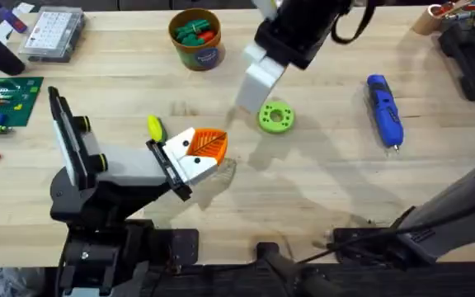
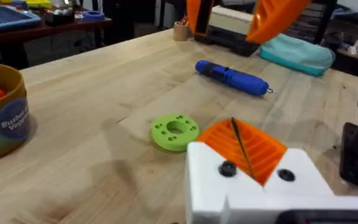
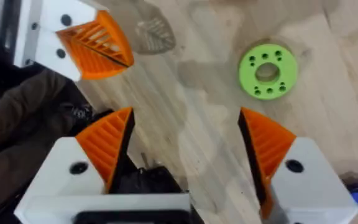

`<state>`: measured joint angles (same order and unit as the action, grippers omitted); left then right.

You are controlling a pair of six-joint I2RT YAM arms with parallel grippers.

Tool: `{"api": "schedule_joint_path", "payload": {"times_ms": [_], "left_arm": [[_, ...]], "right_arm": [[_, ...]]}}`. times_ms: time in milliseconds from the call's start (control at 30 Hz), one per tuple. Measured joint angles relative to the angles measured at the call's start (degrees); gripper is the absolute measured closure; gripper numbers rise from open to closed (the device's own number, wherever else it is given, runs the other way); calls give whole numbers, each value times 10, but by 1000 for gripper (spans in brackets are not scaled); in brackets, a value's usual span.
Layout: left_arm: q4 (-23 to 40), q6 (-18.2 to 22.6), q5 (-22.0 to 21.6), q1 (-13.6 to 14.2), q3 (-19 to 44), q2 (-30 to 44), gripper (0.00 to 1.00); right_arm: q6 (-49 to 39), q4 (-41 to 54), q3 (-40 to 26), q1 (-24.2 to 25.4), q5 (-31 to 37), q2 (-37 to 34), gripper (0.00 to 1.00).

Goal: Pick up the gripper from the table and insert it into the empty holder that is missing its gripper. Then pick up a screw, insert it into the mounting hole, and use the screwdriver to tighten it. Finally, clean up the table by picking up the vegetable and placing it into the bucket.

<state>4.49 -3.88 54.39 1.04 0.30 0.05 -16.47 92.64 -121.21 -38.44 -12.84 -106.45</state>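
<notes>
The yellow vegetable (image 1: pixel 155 128) lies on the table just left of my left gripper (image 1: pixel 200 153), which hovers well above the table with its orange pads pressed together on nothing; the left wrist view shows that gripper (image 2: pixel 247 149) shut. The orange-brown bucket (image 1: pixel 196 37) stands at the back with green and red toy pieces inside, and its blue label shows on the bucket (image 2: pixel 2 115). A blue screwdriver (image 1: pixel 384 110) lies at the right. My right gripper (image 1: pixel 254 87) reaches in from the back, and the right gripper (image 3: pixel 185 143) stands open above bare wood, apart from a green disc (image 3: pixel 267 70) with several holes.
The green disc (image 1: pixel 276 117) sits mid-table between both grippers. A clear compartment box (image 1: pixel 52 33) and a green circuit board (image 1: pixel 2 99) occupy the left side. Dark equipment (image 1: pixel 468 49) lines the far right edge. A teal object (image 2: pixel 297 53) lies beyond the screwdriver (image 2: pixel 232 78).
</notes>
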Motion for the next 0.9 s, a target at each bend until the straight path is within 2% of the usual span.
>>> {"api": "schedule_joint_path", "payload": {"times_ms": [233, 400, 767, 900], "left_arm": [[0, 0, 0, 0, 0, 0, 996], [0, 0, 0, 0, 0, 0, 996], [0, 0, 0, 0, 0, 0, 996], [0, 0, 0, 0, 0, 0, 996]], "right_arm": [[1, 0, 44, -5, -12, 31, 8], [10, 0, 47, 0, -17, 55, 8], [25, 0, 51, -40, -20, 96, 8], [36, -7, 82, -39, -21, 123, 8]]}}
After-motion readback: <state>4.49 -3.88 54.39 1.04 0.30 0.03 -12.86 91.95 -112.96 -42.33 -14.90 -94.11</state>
